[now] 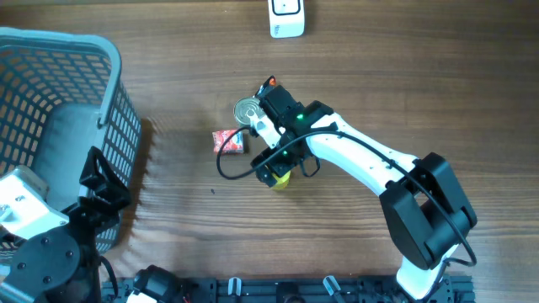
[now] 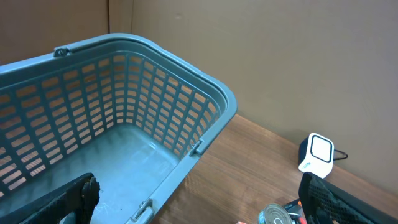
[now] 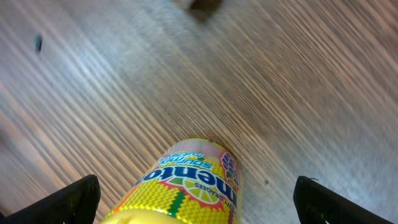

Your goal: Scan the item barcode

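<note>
While the left pincer (image 2: 205,202) gapes toward the blue lattice basket (image 2: 155,81), the right pincer (image 3: 198,198) — equally wide — straddles a glossy yellow bottle (image 3: 186,177) on the wood-grained table (image 3: 280,81).

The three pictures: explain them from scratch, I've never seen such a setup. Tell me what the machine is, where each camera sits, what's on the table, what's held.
Two robot arms work at a wooden table. The overhead picture looks straight down; the other two come from a camera on each wrist. On the table: a blue basket, a white scanner, a metal can, a red packet and a yellow Mentos bottle. The right arm hangs over the bottle, jaws wide open either side, gripping nothing. The left arm is by the basket, jaws open and empty.
</note>
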Motion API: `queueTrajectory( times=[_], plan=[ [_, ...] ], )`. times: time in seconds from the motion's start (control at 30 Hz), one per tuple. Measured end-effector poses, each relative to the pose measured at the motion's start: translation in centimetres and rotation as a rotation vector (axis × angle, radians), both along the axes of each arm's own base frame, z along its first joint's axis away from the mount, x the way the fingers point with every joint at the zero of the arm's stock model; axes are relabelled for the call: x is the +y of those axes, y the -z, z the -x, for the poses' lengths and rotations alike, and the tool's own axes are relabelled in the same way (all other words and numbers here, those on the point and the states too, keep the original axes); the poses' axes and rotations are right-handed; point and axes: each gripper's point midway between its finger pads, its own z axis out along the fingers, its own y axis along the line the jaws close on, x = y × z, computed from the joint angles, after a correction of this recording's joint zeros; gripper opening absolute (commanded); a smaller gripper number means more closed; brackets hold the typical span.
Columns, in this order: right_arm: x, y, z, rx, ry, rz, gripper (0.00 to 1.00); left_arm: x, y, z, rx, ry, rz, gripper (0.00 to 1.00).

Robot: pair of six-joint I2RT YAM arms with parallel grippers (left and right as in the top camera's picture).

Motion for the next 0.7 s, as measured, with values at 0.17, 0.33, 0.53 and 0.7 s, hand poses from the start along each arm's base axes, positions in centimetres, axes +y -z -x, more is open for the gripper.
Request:
queueTrajectory(
  times=[0.17,0.33,0.53,0.7],
  plan=[
    [-0.2,0.0,1.3,0.013,-0.162,-0.011,1.00,0.0,0.0,0.0,0.000,0.000,0.001,1.00],
    [-0.9,-0.1,3.0,0.072,-0.226,-0.004,0.92,0.0,0.0,0.0,0.000,0.000,0.000,1.00],
    [-1.2,-0.1,3.5,0.091,-0.243,0.002,0.65,0.0,0.0,0.0,0.000,0.000,0.000,1.00],
    [-1.2,0.1,3.3,0.087,-0.223,0.010,0.60,0.0,0.0,0.0,0.000,0.000,0.000,1.00]
  ],
)
